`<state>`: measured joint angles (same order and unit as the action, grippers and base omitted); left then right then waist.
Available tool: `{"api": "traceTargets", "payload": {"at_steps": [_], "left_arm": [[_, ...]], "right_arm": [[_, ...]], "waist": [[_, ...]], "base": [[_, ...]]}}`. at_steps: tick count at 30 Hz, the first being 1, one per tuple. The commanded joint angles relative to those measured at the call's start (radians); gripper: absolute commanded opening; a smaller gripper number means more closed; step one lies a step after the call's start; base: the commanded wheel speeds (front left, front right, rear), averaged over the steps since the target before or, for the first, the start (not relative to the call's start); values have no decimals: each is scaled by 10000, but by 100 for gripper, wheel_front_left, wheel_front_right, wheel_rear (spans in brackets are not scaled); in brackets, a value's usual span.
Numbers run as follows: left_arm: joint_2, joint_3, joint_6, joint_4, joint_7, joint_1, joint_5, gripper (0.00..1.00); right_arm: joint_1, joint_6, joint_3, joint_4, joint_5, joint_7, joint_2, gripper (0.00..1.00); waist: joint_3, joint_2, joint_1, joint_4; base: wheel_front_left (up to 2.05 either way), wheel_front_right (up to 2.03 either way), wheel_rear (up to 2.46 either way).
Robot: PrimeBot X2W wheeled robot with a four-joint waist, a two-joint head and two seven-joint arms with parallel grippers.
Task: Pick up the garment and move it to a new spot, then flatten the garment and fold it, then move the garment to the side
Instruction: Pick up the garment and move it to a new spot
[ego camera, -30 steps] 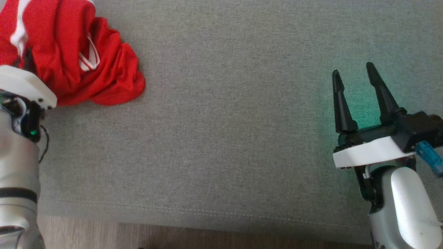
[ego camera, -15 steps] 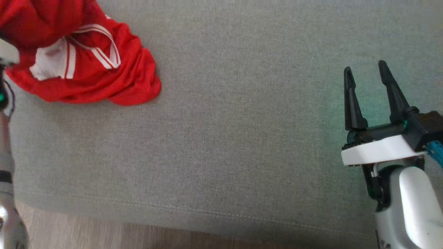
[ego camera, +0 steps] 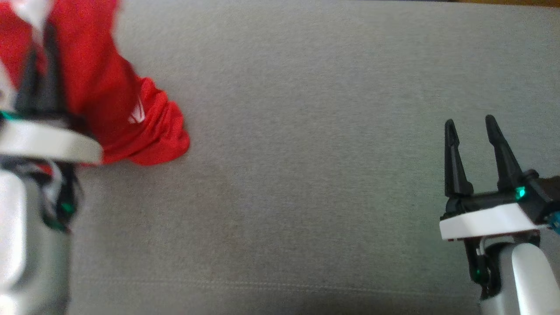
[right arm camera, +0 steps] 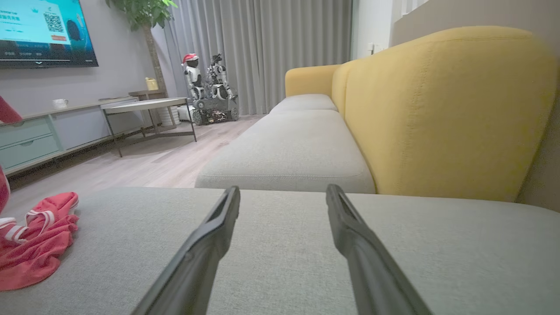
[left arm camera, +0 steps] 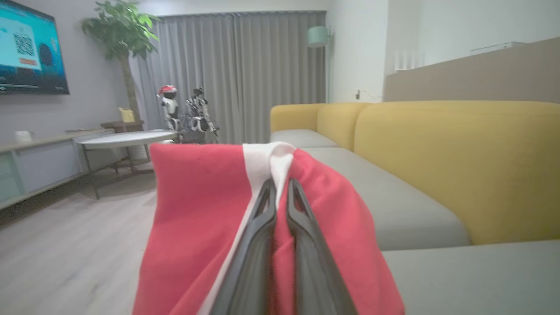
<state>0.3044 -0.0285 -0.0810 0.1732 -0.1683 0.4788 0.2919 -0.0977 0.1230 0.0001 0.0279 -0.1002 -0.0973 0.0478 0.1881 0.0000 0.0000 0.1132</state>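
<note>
Head view shows my left jaws clenched on the red garment [ego camera: 131,127] at the left, while my right jaws stand released, well apart across the sofa seat [ego camera: 306,175].

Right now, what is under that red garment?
The red garment rests its bunched lower end on the grey sofa cushion; its top hangs from the shut left jaws. Anything beneath the folds is covered.

- I see the garment [ego camera: 148,131]: red, white stripes.
- sofa seat [ego camera: 306,153]: plain grey weave.
- sofa backrest [right arm camera: 437,109]: mustard yellow.
- left pincer [left arm camera: 281,181], right pincer [ego camera: 470,120]: black.
- curtain [left arm camera: 245,65]: grey; floor [left arm camera: 65,262]: pale wood grain.
</note>
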Motion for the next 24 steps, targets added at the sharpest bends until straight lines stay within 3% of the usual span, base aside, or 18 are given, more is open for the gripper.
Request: {"api": "traceTargets", "payload": {"at_steps": [1, 5, 11, 18, 24], "left_arm": [[164, 123, 202, -1110, 242, -332, -121, 0], [-220, -518, 389, -2322, 741, -1661, -325, 0], [-603, -1524, 368, -2488, 978, -2115, -754, 0], [-1555, -3124, 108, -1330, 758, -1456, -1241, 0], [-2199, -4375, -161, 741, 641, -767, -1272, 0]], "right_arm": [[26, 77, 184, 458, -86, -78, 24, 100], [240, 77, 235, 626, -222, -7, 24, 100], [218, 77, 375, 843, -323, 51, 24, 100], [98, 77, 732, 1044, -427, 85, 24, 100], [119, 77, 916, 1131, -666, -61, 24, 100]], "waist": [[-340, 0, 0, -458], [-404, 0, 0, -1023], [-306, 0, 0, -1975], [-21, 0, 0, -3566], [555, 0, 0, -4679]], "base": [[0, 0, 0], [0, 0, 0], [0, 0, 0], [0, 0, 0], [0, 0, 0]]}}
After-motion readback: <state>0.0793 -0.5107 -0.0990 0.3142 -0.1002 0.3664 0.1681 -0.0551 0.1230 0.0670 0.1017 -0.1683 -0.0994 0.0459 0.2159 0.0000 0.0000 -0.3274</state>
